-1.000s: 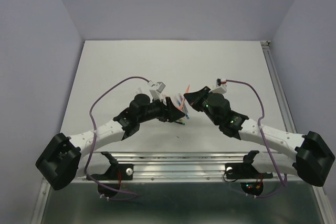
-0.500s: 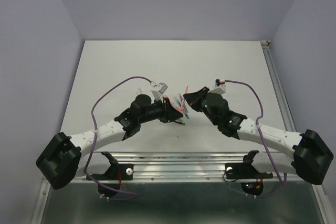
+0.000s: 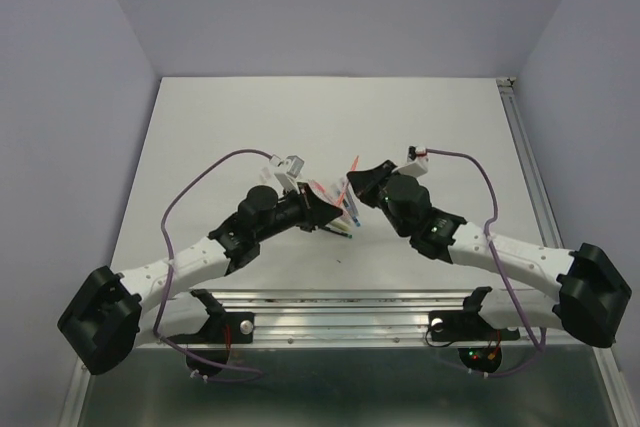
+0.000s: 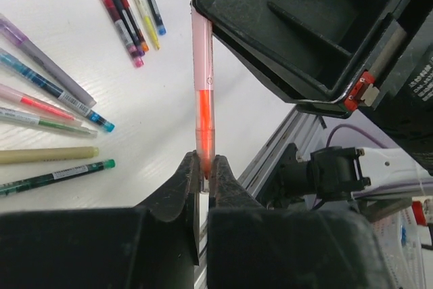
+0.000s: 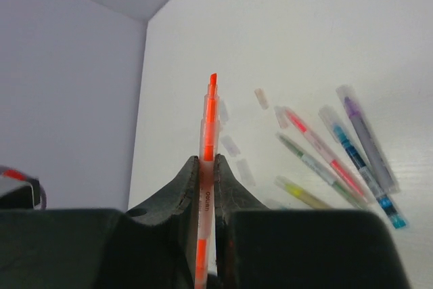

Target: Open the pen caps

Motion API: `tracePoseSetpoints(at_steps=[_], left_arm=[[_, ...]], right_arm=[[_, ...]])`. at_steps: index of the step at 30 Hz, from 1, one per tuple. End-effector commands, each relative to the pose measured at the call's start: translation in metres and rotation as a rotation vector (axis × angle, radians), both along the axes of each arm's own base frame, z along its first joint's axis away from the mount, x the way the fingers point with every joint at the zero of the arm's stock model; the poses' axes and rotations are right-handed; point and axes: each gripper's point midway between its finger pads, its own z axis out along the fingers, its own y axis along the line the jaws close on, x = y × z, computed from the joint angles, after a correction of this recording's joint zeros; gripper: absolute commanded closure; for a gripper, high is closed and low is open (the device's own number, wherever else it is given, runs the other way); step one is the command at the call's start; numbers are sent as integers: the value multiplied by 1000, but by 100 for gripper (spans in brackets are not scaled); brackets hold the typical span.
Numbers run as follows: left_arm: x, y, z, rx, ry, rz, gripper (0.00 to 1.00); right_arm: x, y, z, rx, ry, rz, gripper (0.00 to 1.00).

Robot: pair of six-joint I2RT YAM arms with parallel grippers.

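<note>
An orange pen (image 5: 210, 116) stands up between my two grippers, its bare orange tip showing at the top in the right wrist view. My right gripper (image 5: 208, 162) is shut on the pen's pale middle. My left gripper (image 4: 205, 162) is shut on the other end of the pen (image 4: 201, 52), a translucent capped piece with orange inside. From above, both grippers (image 3: 335, 209) (image 3: 355, 187) meet over the table's middle. Several loose pen caps (image 5: 231, 145) lie on the white table behind the pen.
Several coloured pens lie on the table (image 3: 250, 117): a fanned row (image 4: 47, 103) and a tight bunch (image 4: 125, 5) in the left wrist view. The right gripper's black body (image 4: 304, 32) is close beside the left one. A metal rail (image 3: 350, 307) runs along the near edge.
My left gripper has gone from open to shut on the pen's end. The left arm has shifted a little to the left. The right gripper has kept its grip.
</note>
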Motion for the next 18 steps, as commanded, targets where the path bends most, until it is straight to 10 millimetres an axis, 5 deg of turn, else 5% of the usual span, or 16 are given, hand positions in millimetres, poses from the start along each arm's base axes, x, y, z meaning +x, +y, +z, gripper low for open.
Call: tracePoseSetpoints(at_steps=[1, 9, 18], left_arm=[[-40, 5, -6, -42, 63, -85, 100], [-51, 21, -16, -28, 105, -44, 100], [-7, 49, -35, 184, 142, 217, 100]], right_arm=[[60, -81, 37, -88, -112, -397, 99], [95, -106, 27, -109, -89, -398, 99], [85, -94, -16, -356, -46, -190, 99]])
